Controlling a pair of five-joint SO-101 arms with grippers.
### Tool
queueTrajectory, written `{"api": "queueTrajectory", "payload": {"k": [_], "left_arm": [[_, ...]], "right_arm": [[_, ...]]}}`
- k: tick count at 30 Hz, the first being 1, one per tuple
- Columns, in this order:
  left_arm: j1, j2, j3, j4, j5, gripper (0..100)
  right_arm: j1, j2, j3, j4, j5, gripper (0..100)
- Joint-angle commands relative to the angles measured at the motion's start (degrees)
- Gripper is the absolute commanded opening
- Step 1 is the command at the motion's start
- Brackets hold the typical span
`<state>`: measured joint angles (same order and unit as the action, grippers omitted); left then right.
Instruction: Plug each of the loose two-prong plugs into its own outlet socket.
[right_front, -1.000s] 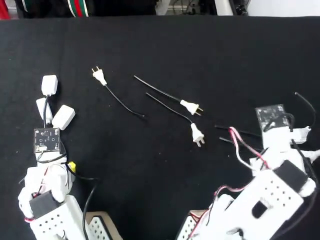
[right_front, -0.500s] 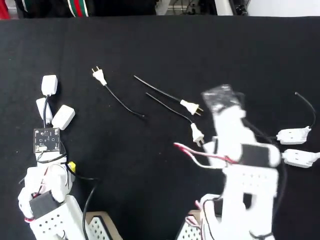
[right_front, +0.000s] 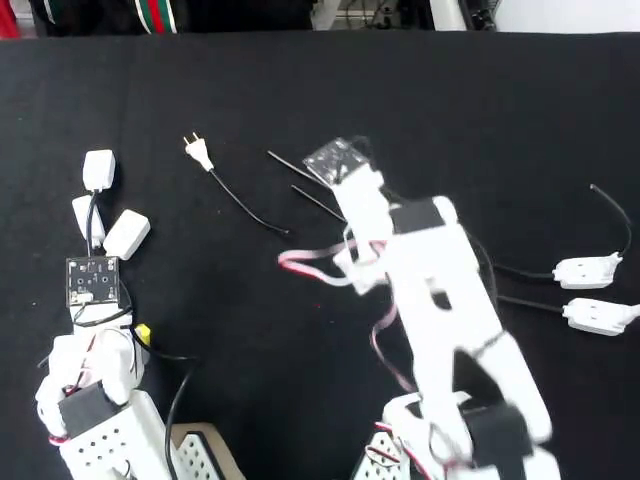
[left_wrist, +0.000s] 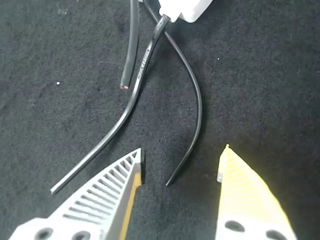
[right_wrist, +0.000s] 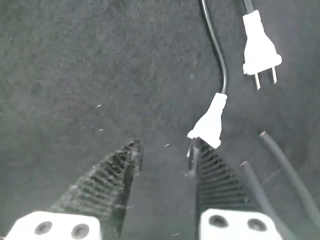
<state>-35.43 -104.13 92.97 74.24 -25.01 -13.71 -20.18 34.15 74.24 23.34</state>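
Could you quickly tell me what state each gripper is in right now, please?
Left gripper: open, holding nothing, above loose cord ends.
Right gripper: open, holding nothing, a white plug beside one fingertip.

I count here three two-prong plugs (right_front: 198, 152) (right_wrist: 210, 123) (right_wrist: 259, 44), then five white outlet sockets (right_front: 98, 170) (right_front: 82, 215) (right_front: 126, 233) (right_front: 588, 270) (right_front: 598, 316), three on one side and two on the other, and two robot arms (right_front: 95, 400) (right_front: 430, 280).
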Motion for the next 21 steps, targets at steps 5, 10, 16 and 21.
{"api": "queueTrajectory", "payload": {"k": [5,10,16,21], "left_arm": [[-0.6,-0.3,-0.3,-1.1,-0.4,25],[-0.6,-0.3,-0.3,-1.1,-0.4,25],[-0.6,-0.3,-0.3,-1.2,-0.4,25],[-0.6,-0.3,-0.3,-1.2,-0.4,25]], "right_arm": [[11.7,21.0,-16.3,0.9,6.6,16.9],[11.9,30.9,-26.0,6.9,6.6,17.0],[11.6,41.3,-36.4,13.4,2.0,17.0],[11.6,49.3,-41.6,18.1,1.8,17.0]]}}
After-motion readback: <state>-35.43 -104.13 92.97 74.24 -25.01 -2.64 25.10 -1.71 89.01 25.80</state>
